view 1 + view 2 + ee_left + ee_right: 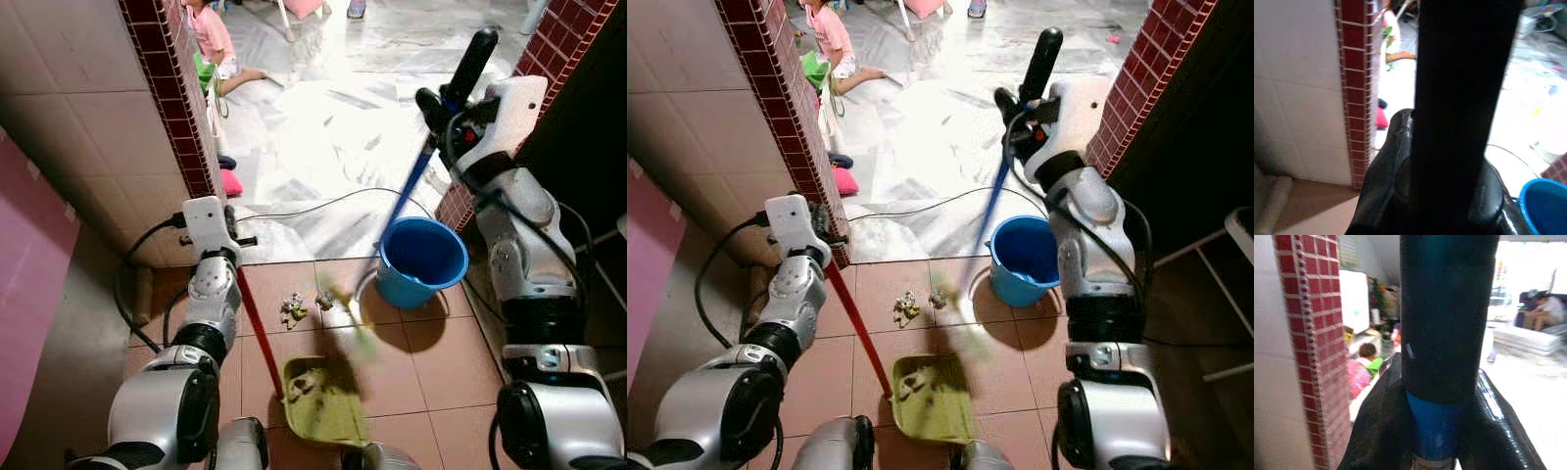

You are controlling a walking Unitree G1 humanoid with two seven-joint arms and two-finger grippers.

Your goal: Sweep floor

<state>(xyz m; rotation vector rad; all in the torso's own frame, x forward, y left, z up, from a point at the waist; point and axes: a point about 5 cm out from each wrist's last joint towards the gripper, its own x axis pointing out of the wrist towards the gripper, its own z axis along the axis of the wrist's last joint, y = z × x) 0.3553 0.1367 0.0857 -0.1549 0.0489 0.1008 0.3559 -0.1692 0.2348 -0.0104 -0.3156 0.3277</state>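
While the right hand (438, 101) grips a blue-handled broom (407, 192) above the blue bucket (422, 260), the left hand (238, 241) clasps the red handle of a green dustpan (323, 399) on the tiled floor (431, 362), debris (294, 309) just beyond it. At each wrist, fingers (1381, 181) close round the handle.

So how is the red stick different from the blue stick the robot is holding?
The red stick is in the left gripper and ends at the green dustpan. The blue stick is in the right gripper, has a black grip on top and ends in a blurred broom head. Both slant down to the brown tiles.
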